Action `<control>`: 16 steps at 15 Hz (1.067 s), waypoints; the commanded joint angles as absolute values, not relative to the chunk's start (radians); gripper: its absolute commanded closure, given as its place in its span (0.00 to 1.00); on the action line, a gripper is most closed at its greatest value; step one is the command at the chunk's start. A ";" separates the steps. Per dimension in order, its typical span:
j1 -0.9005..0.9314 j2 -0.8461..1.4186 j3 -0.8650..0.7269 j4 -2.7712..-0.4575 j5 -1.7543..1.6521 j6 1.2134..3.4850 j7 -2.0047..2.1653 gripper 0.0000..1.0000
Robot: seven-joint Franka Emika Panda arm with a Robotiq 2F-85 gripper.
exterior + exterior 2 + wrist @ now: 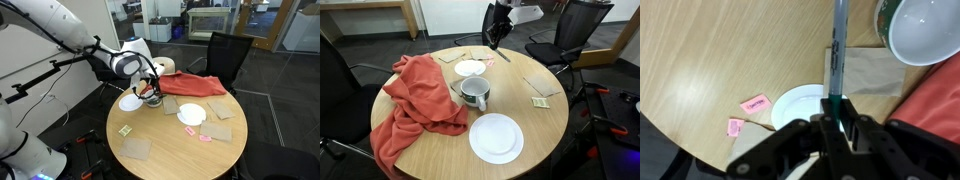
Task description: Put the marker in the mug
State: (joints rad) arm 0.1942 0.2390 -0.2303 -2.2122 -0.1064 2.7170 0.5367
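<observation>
Marker: dark greenish, clamped between the closed fingers of the gripper and raised off the table.
Mug: dark outside, light inside, near the table's middle, just beside the red cloth. In the wrist view it sat to one side of the marker's far end, not under it.
Small plate, large plate, brown napkin.
Pink packets: print too small to read, lying near the table's rounded edge.
Bare wood lay open beside the large plate.

Gripper clamped on marker, downward-pointing
</observation>
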 commanded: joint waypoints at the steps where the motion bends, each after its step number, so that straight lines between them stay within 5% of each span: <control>1: 0.177 0.113 -0.166 -2.272 -0.172 2.684 0.490 0.96; 7: 0.128 0.098 -0.042 -2.245 -0.109 2.659 0.333 0.96; 8: 0.124 0.093 -0.030 -2.245 -0.101 2.655 0.320 0.85; 13: 0.115 0.102 -0.031 -2.245 -0.102 2.655 0.321 0.85; 14: 0.114 0.103 -0.031 -2.245 -0.102 2.655 0.321 0.96; 16: 0.110 0.126 -0.017 -2.240 -0.078 2.720 0.268 0.96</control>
